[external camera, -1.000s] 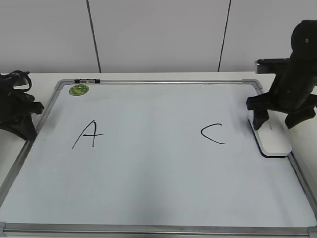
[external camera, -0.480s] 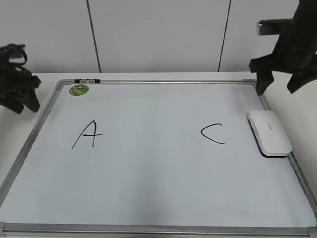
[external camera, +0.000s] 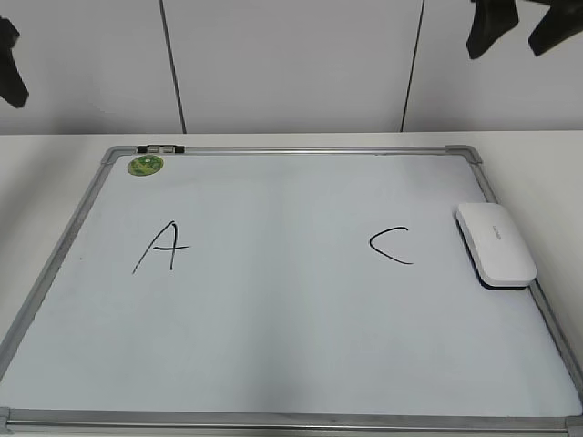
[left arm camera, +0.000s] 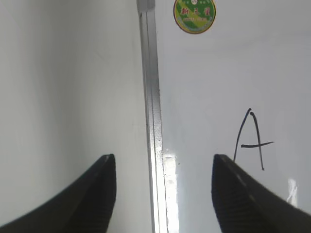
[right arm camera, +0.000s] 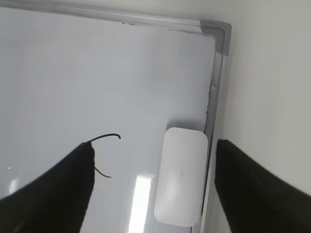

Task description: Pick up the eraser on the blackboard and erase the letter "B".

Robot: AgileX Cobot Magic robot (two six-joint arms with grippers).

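The white eraser [external camera: 496, 244] lies flat on the blackboard [external camera: 273, 346] against its right frame, right of the black "C" [external camera: 392, 244]. The black "A" [external camera: 159, 248] is at the left. No letter "B" shows; the board between "A" and "C" is blank. My right gripper [external camera: 521, 32] is open and empty, high above the board's far right corner. In the right wrist view [right arm camera: 154, 143] the eraser [right arm camera: 182, 174] lies far below between its fingers. My left gripper [external camera: 7, 64] is high at the left edge; it is open in the left wrist view [left arm camera: 163, 158], above the board's left frame [left arm camera: 151, 121].
A round green sticker [external camera: 145, 165] sits in the board's far left corner and also shows in the left wrist view [left arm camera: 194, 14]. The board lies on a white table [external camera: 55, 146] with a white panelled wall behind. A grey corner cap [right arm camera: 218, 34] marks the far right corner.
Both arms have risen up and away from the board. The right gripper, down at the eraser a second ago, is now high above it; the eraser stays lying by the right frame.
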